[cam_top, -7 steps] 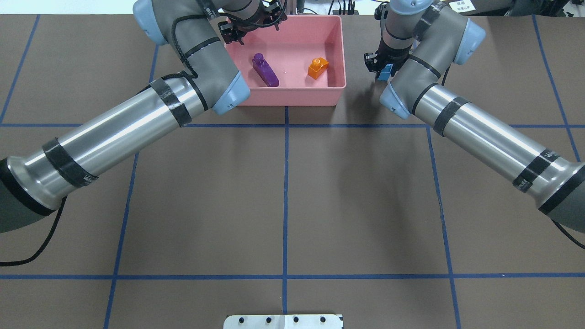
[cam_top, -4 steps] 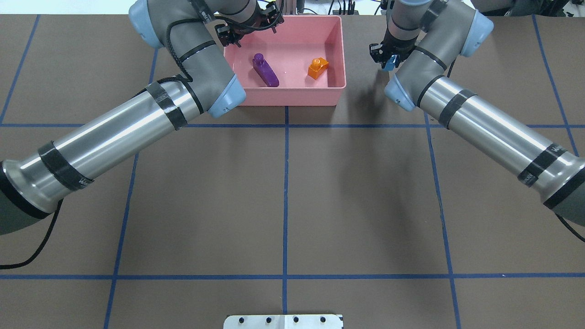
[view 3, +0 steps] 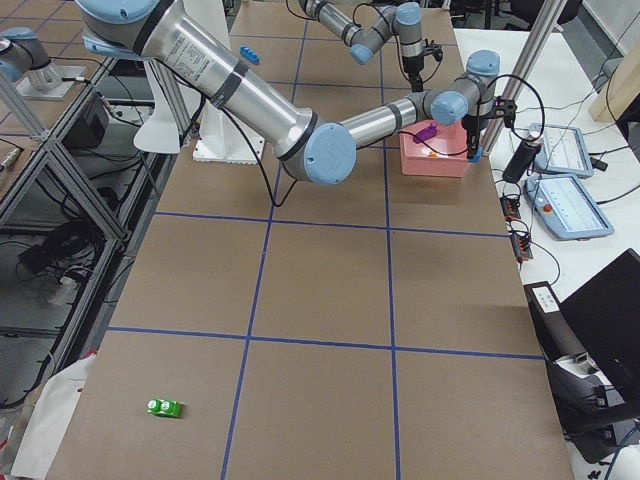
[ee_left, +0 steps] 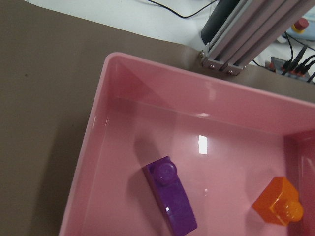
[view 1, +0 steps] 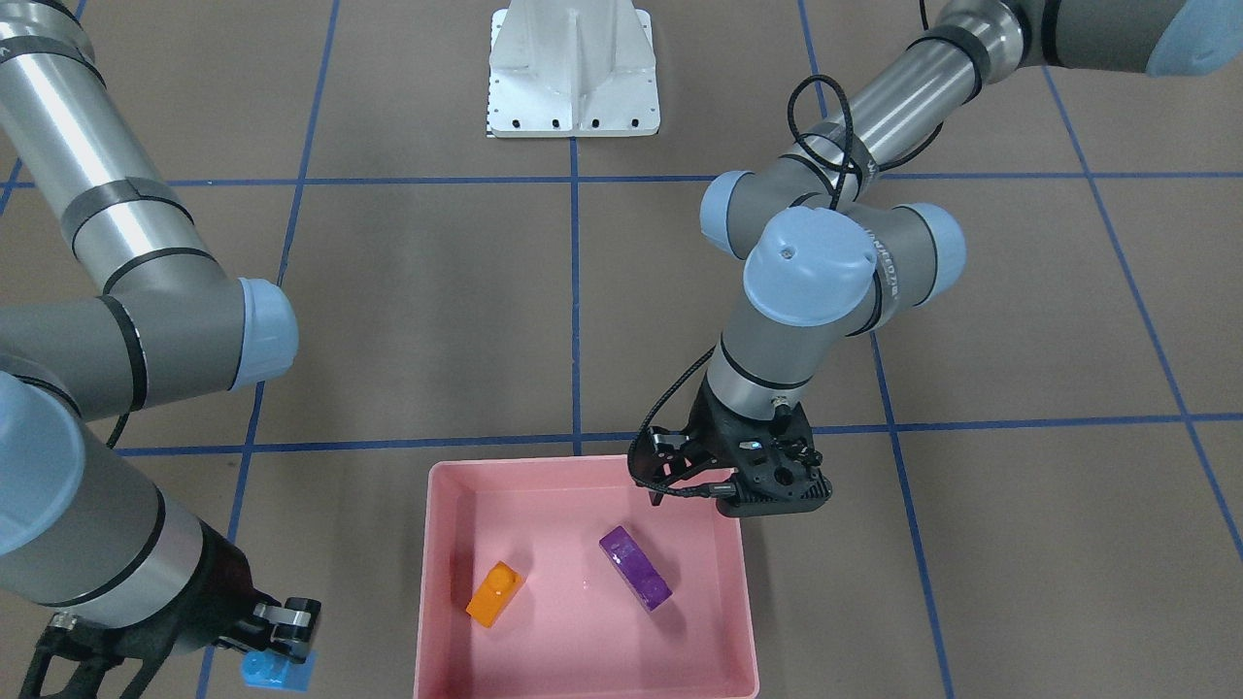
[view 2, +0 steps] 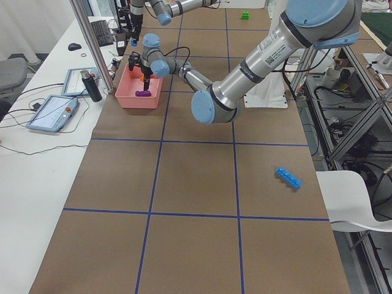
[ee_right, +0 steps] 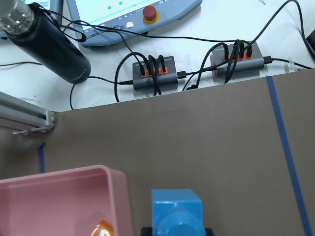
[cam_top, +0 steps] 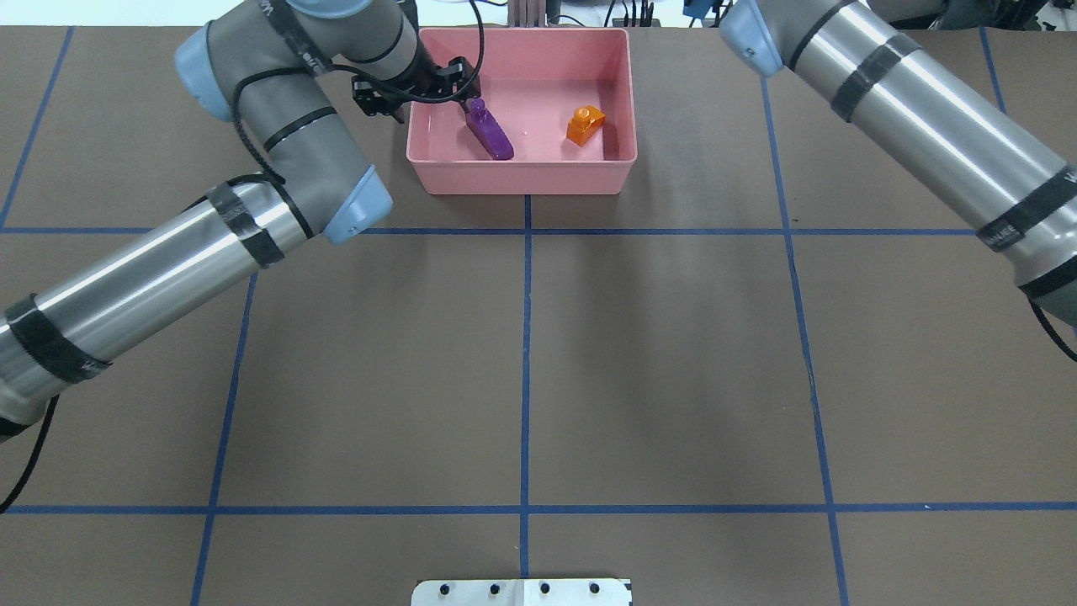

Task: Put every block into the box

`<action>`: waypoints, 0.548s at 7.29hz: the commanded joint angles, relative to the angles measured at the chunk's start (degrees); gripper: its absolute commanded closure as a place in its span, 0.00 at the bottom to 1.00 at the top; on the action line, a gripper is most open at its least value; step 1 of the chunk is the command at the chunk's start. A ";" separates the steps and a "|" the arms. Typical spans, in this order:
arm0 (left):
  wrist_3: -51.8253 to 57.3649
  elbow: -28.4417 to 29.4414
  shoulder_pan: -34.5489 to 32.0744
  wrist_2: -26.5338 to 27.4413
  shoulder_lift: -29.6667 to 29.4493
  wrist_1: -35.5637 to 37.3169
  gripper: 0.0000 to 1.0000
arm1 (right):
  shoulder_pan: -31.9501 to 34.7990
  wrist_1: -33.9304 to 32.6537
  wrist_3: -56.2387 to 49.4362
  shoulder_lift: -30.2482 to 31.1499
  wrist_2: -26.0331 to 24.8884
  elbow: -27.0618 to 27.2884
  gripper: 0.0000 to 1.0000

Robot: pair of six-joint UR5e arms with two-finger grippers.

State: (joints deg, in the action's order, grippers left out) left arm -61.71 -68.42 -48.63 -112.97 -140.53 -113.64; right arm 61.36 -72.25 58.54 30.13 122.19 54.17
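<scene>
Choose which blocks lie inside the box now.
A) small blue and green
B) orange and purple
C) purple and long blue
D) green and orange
B: only the orange block and purple block lie in the box; the green block and long blue block lie far off on the table, and the small blue block is outside it.

A black bottle [ee_right: 47, 42] is standing on the white bench [ee_right: 295, 29] near two cabled hubs [ee_right: 153, 73]; a pendant [ee_right: 128, 10] is lying just beyond them.
</scene>
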 commanded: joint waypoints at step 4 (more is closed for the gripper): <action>21.36 -11.69 -9.72 -13.85 18.58 0.34 0.00 | -13.61 -1.49 12.64 -9.03 -12.12 -6.00 0.02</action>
State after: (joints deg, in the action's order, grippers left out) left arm -43.08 -75.49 -56.34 -124.16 -127.59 -113.33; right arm 50.60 -73.47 69.63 21.56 112.88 48.64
